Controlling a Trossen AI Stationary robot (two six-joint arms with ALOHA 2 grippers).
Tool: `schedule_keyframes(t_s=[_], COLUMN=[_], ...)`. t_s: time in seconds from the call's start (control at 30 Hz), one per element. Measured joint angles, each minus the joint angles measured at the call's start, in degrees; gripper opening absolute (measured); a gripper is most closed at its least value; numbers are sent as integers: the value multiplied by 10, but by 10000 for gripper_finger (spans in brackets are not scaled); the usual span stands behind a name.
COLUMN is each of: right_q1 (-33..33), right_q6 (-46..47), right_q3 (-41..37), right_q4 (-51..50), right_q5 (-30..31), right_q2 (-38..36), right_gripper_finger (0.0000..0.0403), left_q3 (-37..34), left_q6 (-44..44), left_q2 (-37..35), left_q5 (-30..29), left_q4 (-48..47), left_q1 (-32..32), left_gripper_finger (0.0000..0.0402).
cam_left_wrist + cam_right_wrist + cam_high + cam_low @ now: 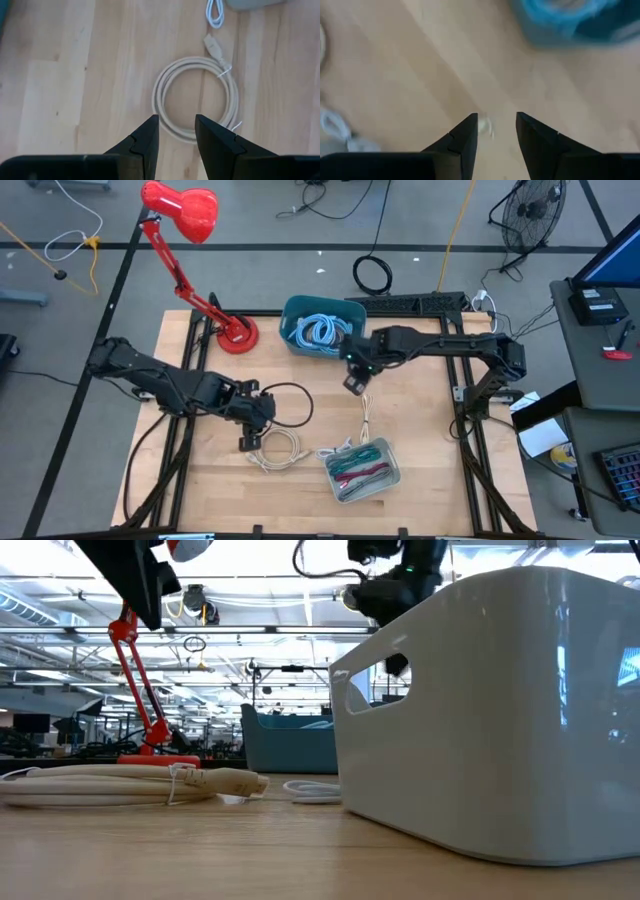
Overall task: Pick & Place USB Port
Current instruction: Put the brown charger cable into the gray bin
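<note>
Currently the coiled beige USB cable (196, 98) lies on the table (200, 480) directly beneath the left gripper (176, 131), whose fingers are parted and empty. It is likely light, springy and limp; grasp across the tied bundle, not the plug. The right gripper (356, 380), also parted and empty, hovers near the blue bin (296, 315).

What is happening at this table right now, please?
A two-armed robot is sorting cables on a wooden table. The left gripper hangs open over a coiled beige USB cable lying on the wood. The right gripper is open and empty, between a blue bin of light blue cables and a light grey bin holding red and green cables. A thin white cable lies below it. Nothing is held yet.
</note>
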Motion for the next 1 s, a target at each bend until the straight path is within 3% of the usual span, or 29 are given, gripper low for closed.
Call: schedule_keyframes(t_s=[0.27,0.57,0.63,0.77,0.9,1.0], right_q1=[26,50,61,90,115,130], right_q6=[-16,-9,-62,-267,-474,-569], right_q3=[0,0,0,-12,-57,-104], right_q4=[-60,-23,-9,-2,-4,5], right_q5=[-50,-63,-61,-62,-62,-48], right_q2=[0,0,0,0,0,0], right_gripper_finger=[120,120,120,120,115,114], left_q3=[0,0,0,0,0,0], left_q6=[-1,-29,-31,-32,-36,-47], left_q2=[0,0,0,0,0,0], left_q5=[-4,-20,-21,-21,-21,-22], left_q4=[30,36,36,36,36,36], left_q1=[2,2,2,2,2,2], left_gripper_finger=[131,131,131,131,131,131])
